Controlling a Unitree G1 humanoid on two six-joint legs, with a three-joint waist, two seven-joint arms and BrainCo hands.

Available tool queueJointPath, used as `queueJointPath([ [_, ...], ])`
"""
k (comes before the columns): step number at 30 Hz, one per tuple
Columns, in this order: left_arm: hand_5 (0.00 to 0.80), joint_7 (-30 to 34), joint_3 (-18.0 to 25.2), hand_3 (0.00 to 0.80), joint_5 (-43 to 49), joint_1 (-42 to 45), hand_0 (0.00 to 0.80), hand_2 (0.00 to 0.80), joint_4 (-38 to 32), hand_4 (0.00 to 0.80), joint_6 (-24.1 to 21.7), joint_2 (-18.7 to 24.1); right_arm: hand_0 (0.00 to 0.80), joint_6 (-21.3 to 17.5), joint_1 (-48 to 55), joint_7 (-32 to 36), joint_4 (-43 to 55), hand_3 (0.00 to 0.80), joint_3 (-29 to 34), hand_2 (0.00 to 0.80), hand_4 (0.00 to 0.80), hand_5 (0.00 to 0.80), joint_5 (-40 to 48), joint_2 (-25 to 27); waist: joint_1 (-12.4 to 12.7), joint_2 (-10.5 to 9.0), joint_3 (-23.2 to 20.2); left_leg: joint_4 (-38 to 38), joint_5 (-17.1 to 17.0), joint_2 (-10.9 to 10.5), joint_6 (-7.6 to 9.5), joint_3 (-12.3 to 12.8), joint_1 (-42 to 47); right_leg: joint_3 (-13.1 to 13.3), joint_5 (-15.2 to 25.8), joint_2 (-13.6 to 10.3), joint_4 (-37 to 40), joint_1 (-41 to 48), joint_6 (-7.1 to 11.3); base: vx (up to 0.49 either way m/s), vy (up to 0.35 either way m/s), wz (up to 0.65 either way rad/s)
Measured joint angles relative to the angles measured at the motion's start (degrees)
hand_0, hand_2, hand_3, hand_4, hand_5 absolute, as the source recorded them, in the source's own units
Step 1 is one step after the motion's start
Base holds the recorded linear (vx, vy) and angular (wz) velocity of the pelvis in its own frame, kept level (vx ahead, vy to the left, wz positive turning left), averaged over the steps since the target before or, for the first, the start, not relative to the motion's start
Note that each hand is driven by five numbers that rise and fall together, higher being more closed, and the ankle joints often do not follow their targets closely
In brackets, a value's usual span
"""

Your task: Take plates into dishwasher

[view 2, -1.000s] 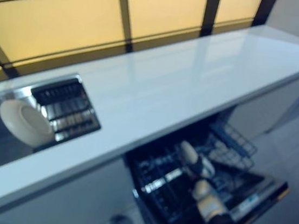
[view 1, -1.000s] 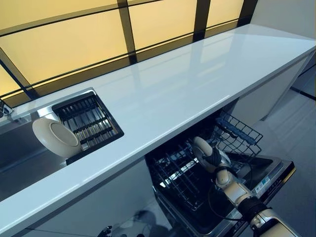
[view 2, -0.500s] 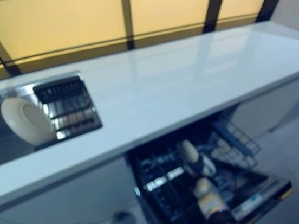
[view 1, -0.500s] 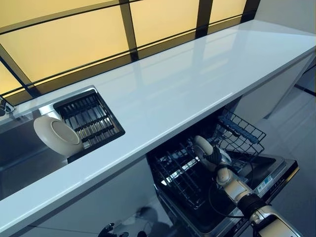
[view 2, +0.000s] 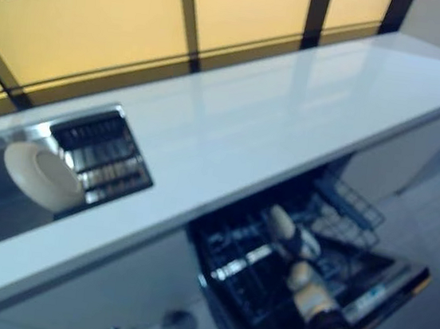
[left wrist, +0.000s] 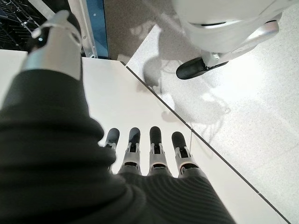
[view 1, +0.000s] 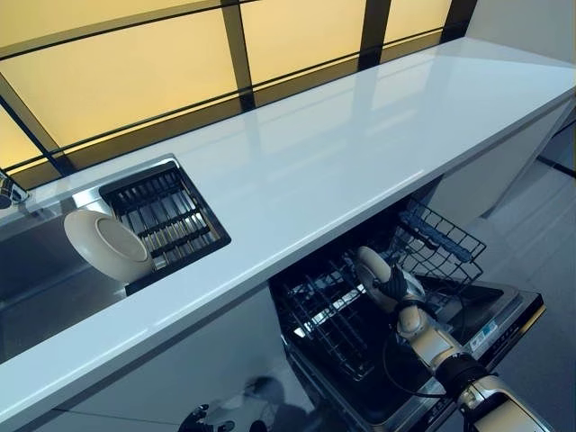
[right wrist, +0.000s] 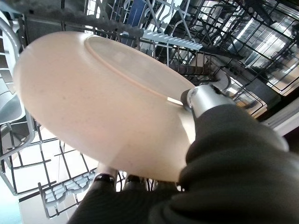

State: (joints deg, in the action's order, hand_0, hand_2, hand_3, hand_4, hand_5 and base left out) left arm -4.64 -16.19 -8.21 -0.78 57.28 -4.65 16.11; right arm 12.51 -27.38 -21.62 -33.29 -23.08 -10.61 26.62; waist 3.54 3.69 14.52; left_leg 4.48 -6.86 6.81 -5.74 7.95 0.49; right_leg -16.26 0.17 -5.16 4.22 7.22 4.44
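My right hand (view 1: 393,286) is shut on a cream plate (view 1: 370,267), held on edge over the pulled-out dishwasher rack (view 1: 335,317). The right wrist view shows the plate's underside (right wrist: 103,102) close up, pinched between thumb and fingers, with the rack's wires (right wrist: 219,42) behind it. A second cream plate (view 1: 106,246) leans upright in the sink (view 1: 36,279) at the left, against the drying rack (view 1: 162,216). My left hand (left wrist: 149,154) hangs low by the floor, fingers straight, holding nothing.
A long white counter (view 1: 360,135) runs over the dishwasher. The open dishwasher door (view 1: 486,333) sticks out at the lower right, with a wire basket (view 1: 441,243) at the rack's far side. A tap (view 1: 7,191) stands at the sink's left edge.
The camera has shifted slightly. My right hand with the plate has barely moved over the rack.
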Motion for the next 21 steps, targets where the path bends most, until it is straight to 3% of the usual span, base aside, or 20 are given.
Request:
queueJointPath([
  [10, 0.000, -0.42, 2.45, 0.000, 0.09, 1.07, 0.000, 0.000, -1.30, 0.000, 0.42, 0.24, 0.800, -0.32, 11.27, 0.29, 15.21, 0.800, 8.95, 0.800, 0.800, 0.800, 0.09, 1.68, -1.41, -2.87, 0.71, 0.35, -0.01, -0.04, 0.09, 1.19, 1.29, 1.78, 0.14, -0.07, -0.05, 0.55, 0.15, -0.006, -0.005, -0.04],
  [21, 0.000, -1.74, 6.96, 0.000, 0.16, 4.66, 0.000, 0.000, -1.42, 0.000, 0.28, 0.08, 0.800, -2.66, 24.99, 3.19, 30.49, 0.800, 19.96, 0.800, 0.800, 0.800, 1.34, 6.52, -7.08, -5.66, 0.13, 0.41, 0.27, 0.58, -0.01, 3.84, 2.30, 5.19, 0.73, 0.30, -0.03, -0.17, -0.01, 0.005, 0.003, -0.14],
])
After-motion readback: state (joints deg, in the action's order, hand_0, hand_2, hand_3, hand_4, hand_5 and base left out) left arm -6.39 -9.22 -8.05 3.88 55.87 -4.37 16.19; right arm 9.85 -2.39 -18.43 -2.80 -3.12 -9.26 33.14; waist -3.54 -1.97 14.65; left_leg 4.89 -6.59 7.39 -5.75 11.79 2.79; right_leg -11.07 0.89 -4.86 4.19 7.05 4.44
